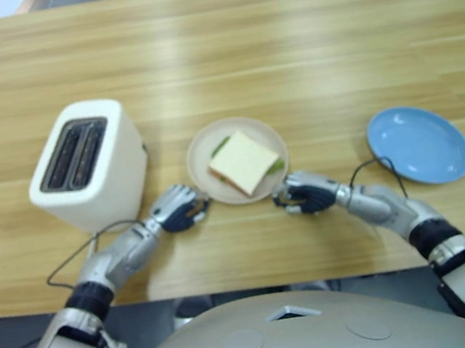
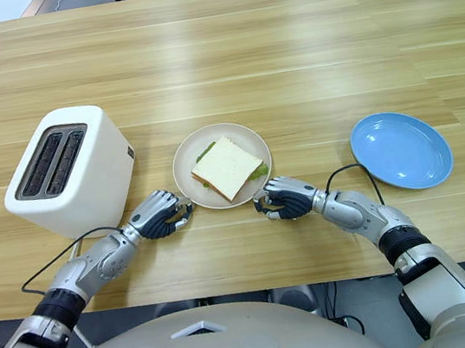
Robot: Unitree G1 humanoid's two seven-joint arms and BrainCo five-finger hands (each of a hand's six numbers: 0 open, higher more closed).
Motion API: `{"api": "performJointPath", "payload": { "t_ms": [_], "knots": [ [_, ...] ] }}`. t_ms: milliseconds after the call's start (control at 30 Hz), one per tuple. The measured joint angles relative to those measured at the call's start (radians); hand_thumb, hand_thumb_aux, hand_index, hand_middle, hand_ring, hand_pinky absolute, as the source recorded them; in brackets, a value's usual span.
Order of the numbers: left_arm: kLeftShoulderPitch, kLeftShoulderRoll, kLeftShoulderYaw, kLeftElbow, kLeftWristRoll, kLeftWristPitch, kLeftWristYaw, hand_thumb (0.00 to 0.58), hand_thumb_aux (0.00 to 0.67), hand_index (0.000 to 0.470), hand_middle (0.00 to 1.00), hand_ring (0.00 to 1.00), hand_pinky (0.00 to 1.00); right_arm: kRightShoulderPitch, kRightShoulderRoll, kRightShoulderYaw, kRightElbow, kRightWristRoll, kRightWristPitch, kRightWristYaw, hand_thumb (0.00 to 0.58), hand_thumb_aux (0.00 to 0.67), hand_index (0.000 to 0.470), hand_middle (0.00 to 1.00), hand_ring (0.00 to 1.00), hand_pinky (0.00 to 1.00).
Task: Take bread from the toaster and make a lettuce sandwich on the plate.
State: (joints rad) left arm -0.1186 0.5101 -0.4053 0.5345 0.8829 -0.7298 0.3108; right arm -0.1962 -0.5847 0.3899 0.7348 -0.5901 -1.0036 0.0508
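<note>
A white toaster [image 1: 87, 165] stands at the left of the wooden table, its two dark slots showing no bread. A beige plate [image 1: 204, 150] in the middle holds a sandwich [image 1: 244, 163]: a pale bread slice on top with green lettuce peeking out at its edges. My left hand [image 1: 179, 208] rests on the table just left of the plate's near rim, fingers curled, holding nothing. At the plate's near right rim rests my right hand [image 1: 304, 193], fingers curled too, nothing in it.
A blue plate [image 1: 419, 144] with nothing on it sits at the right. My left arm's own black cord [image 1: 78, 252] loops over the table beside the arm. The far half of the table [image 1: 221, 36] is bare wood.
</note>
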Motion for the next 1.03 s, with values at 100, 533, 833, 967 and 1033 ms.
{"api": "performJointPath", "payload": {
  "t_ms": [100, 533, 833, 967, 1033],
  "knots": [
    [-0.039, -0.015, -0.006, 0.038, 0.0, 0.002, 0.042, 0.58, 0.67, 0.46, 0.66, 0.66, 0.66, -0.013, 0.0, 0.0, 0.012, -0.024, 0.002, -0.043, 0.58, 0.67, 0.46, 0.93, 0.93, 0.93],
    [0.225, 0.075, 0.227, -0.672, -0.648, -0.088, -0.096, 0.0, 0.0, 0.0, 0.0, 0.0, 0.0, 0.239, -0.284, -0.156, -0.417, 0.642, -0.182, 0.027, 0.0, 0.0, 0.0, 0.0, 0.0, 0.0],
    [0.044, -0.11, 0.367, -0.82, -0.808, 0.054, -0.147, 0.0, 0.0, 0.0, 0.0, 0.0, 0.0, 0.137, -0.022, -0.414, -0.627, 0.764, -0.122, -0.022, 0.0, 0.0, 0.0, 0.0, 0.0, 0.0],
    [-0.013, -0.191, 0.369, -0.797, -0.802, 0.053, -0.157, 0.0, 0.0, 0.0, 0.0, 0.0, 0.0, 0.106, 0.123, -0.415, -0.635, 0.622, -0.109, -0.012, 0.0, 0.0, 0.0, 0.0, 0.0, 0.0],
    [-0.014, -0.208, 0.379, -0.783, -0.8, 0.051, -0.165, 0.0, 0.0, 0.0, 0.0, 0.0, 0.0, 0.095, 0.146, -0.431, -0.636, 0.585, -0.102, -0.01, 0.0, 0.0, 0.0, 0.0, 0.0, 0.0]
  ]
}}
